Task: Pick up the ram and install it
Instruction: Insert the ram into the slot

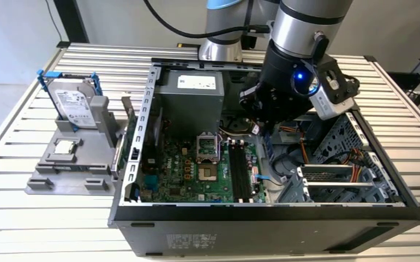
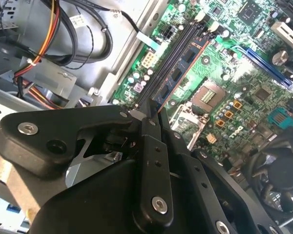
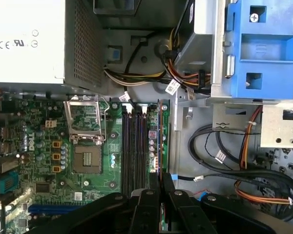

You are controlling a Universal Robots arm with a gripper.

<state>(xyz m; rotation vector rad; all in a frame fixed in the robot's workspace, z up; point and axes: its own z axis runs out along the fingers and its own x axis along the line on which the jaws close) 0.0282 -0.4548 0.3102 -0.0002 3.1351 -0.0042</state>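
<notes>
Gripper [image 1: 257, 130] down inside the open computer case [image 1: 268, 218], over the memory slots [image 3: 135, 146] on the motherboard [image 1: 188, 174]. In both wrist views the jaws are closed on the middle of the ram [image 2: 183, 66]; the fingertips [image 2: 147, 122] pinch the board's edge between them. Ram [image 3: 161, 141] stands on edge, held in the air above the slots. It is not pressed home yet. Outside the case, at the exterior view's left, a hard drive [image 1: 72, 101] stands upright in a grey stand [image 1: 75, 164], with a small square chip [image 1: 64, 146] just below it on the same stand.
</notes>
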